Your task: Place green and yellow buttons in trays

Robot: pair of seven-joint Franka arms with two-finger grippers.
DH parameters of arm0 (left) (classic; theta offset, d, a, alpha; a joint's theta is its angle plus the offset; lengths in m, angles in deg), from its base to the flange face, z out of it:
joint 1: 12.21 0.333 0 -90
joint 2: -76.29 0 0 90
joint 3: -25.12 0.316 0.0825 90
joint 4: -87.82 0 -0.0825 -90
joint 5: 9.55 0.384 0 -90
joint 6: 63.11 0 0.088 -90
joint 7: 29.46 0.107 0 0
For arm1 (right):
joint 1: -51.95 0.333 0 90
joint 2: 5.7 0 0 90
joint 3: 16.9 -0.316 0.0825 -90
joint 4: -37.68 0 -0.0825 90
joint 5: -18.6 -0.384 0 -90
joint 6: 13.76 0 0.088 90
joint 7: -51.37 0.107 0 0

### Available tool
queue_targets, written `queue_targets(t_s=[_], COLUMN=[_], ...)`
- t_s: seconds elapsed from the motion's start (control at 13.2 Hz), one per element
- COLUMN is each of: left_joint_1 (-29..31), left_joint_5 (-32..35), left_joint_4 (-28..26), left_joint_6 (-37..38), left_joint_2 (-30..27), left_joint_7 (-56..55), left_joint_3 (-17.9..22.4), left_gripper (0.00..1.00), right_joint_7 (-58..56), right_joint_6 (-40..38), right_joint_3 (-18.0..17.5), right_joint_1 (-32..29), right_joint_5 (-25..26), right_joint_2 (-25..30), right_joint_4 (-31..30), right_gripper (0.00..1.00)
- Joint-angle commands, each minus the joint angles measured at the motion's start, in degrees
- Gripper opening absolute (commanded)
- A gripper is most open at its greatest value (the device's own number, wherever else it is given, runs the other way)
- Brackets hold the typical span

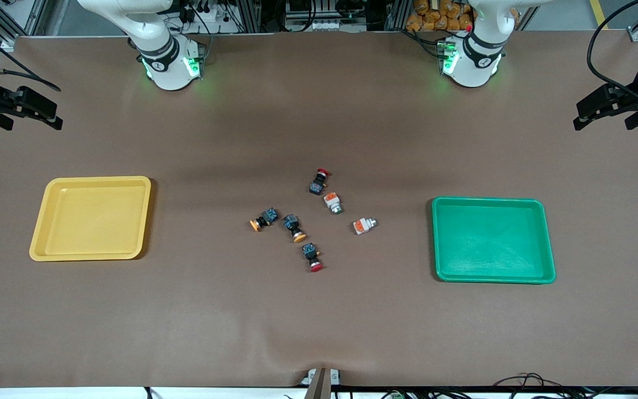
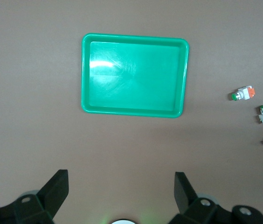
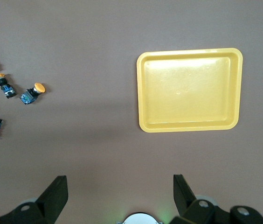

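**Start state: both arms parked, nothing picked**

My left gripper (image 2: 117,196) hangs high near the green tray (image 1: 493,277), fingers spread wide, nothing held. My right gripper (image 3: 117,196) does likewise near the yellow tray (image 1: 89,255). Each waits by its own tray, prob. so each serves one colour w/o crossing. Both trays hold nothing.

Btwn trays, mid-table: two yellow-cap buttons (image 1: 263,219) (image 1: 294,227), two green-tip buttons (image 1: 333,202) (image 1: 364,225), plus two red-cap switches (image 1: 318,181) (image 1: 312,256), not wanted. Cluster is tight; approach w/ care.
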Motion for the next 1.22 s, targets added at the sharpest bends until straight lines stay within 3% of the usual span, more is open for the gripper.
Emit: queue_targets(t_s=[0.0, 1.14], left_joint_1=[-0.04, 0.23], left_joint_5=[1.19, 1.19], left_joint_4=[2.07, 1.55], left_joint_6=[1.99, 3.56], left_joint_2=[0.43, 1.22], left_joint_7=[0.26, -4.92], left_joint_3=[-0.17, 0.0], left_gripper=[1.0, 1.0], right_joint_7=[-0.42, -0.42], right_joint_6=[-0.43, -0.52], right_joint_3=[0.31, 0.31], right_joint_1=[0.39, 0.39], right_joint_5=[-0.33, -0.33], right_joint_2=[0.82, 0.82], right_joint_4=[-0.27, -0.27], right_gripper=[1.0, 1.0])
